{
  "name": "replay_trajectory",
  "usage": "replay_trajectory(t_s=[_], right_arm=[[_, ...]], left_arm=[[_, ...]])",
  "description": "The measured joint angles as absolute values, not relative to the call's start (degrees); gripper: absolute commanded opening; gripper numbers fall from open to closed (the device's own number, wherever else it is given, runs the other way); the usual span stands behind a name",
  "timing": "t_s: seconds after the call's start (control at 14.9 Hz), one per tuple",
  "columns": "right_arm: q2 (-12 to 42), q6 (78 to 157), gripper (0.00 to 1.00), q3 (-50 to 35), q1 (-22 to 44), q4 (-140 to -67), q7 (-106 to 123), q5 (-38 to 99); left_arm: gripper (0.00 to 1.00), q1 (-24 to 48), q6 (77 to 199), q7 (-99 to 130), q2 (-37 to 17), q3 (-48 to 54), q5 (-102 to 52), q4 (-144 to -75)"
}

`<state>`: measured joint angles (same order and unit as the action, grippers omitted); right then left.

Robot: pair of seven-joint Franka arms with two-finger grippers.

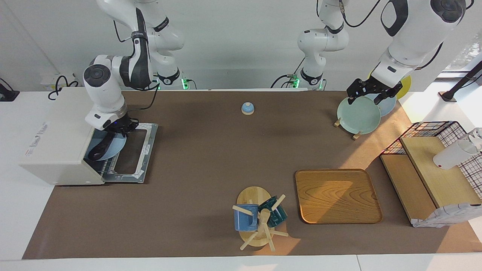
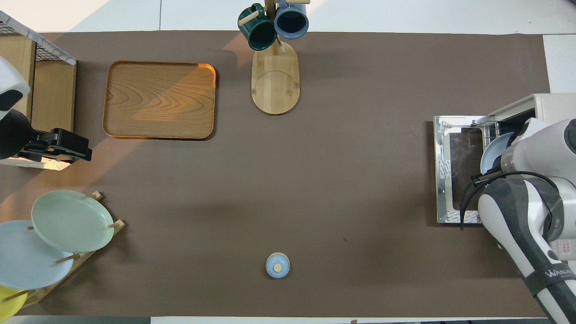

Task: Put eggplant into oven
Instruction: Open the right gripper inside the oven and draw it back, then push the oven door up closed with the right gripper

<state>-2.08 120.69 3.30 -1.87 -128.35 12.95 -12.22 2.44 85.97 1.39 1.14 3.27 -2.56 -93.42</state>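
Note:
The off-white oven [image 1: 56, 139] stands at the right arm's end of the table with its door [image 1: 145, 150] folded down flat. A light blue plate [image 1: 113, 148] sits in the oven's mouth on the wire rack, and the dark purple eggplant [image 1: 98, 150] lies on it. My right gripper [image 1: 121, 128] is at the plate's rim, over the open door. In the overhead view the right arm hides the eggplant; only the plate's edge [image 2: 492, 150] and the oven [image 2: 551, 105] show. My left gripper [image 1: 371, 93] hangs open over the plate rack, holding nothing.
A rack of plates [image 1: 357, 114] stands under the left gripper. A small blue bell [image 1: 247, 108] sits mid-table near the robots. A wooden tray [image 1: 337, 195], a mug tree [image 1: 258, 220] and a wire basket with wooden shelves [image 1: 433, 165] lie farther out.

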Motion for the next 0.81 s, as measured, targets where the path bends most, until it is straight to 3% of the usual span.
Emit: replay_trajectory(t_s=[0.34, 0.4, 0.47, 0.61, 0.81], right_arm=[[-2.1, 119.8, 0.33, 2.5, -0.7, -126.6, 12.9, -11.9], [-2.1, 118.7, 0.11, 2.5, 0.6, -125.2, 12.9, -10.8], [-1.9, 117.9, 0.00, 2.4, 2.1, -123.7, 12.8, -9.3], [-1.3, 119.1, 0.00, 2.2, 5.1, -122.3, 9.8, -7.5], [1.8, 126.9, 0.00, 2.0, 7.3, -124.5, 4.4, -7.3]], left_arm=[[1.00, 2.4, 86.0, 1.4, 1.2, 3.3, -2.6, -93.4], [1.00, 2.4, 86.0, 1.4, 1.2, 3.3, -2.6, -93.4], [1.00, 2.4, 86.0, 1.4, 1.2, 3.3, -2.6, -93.4], [1.00, 2.4, 86.0, 1.4, 1.2, 3.3, -2.6, -93.4], [1.00, 2.1, 86.0, 1.4, 1.2, 3.3, -2.6, -93.4]])
